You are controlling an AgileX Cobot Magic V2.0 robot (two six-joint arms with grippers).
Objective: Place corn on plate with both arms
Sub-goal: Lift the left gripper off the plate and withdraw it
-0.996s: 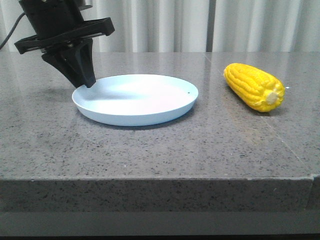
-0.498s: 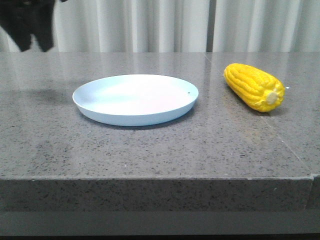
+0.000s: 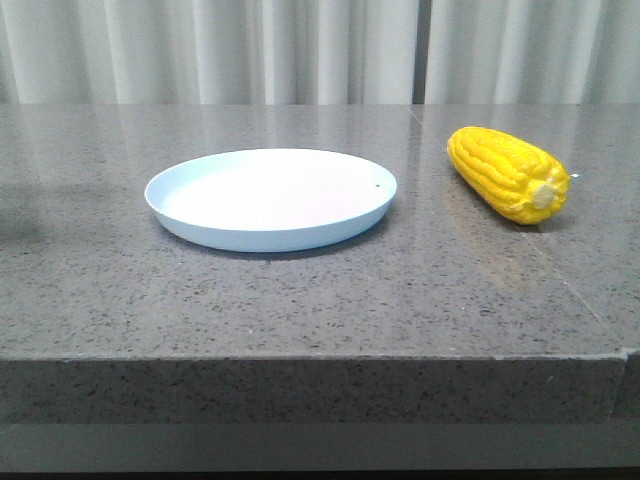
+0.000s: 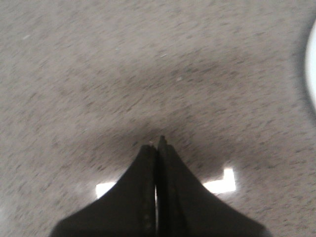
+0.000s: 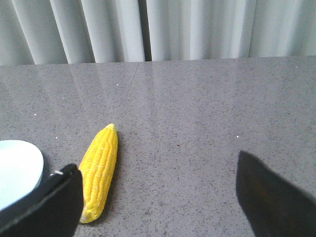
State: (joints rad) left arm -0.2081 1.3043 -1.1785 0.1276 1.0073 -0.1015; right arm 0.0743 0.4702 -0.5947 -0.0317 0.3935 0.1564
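A bright yellow corn lies on the grey stone table, to the right of the plate, its pale stub end toward the front. The pale blue plate sits left of centre with nothing on it. Neither arm shows in the front view. In the right wrist view the corn lies just beside one finger of my open right gripper, on the side of the gap, and the plate's rim shows at the edge. My left gripper is shut and empty above bare table, with a sliver of the plate's rim at the frame edge.
The grey speckled stone table has its front edge close to the camera. White curtains hang behind the table's far edge.
My left gripper, which stood at the plate's left rim, has lifted away up and to the left and left the front view. Plate and corn have not moved.
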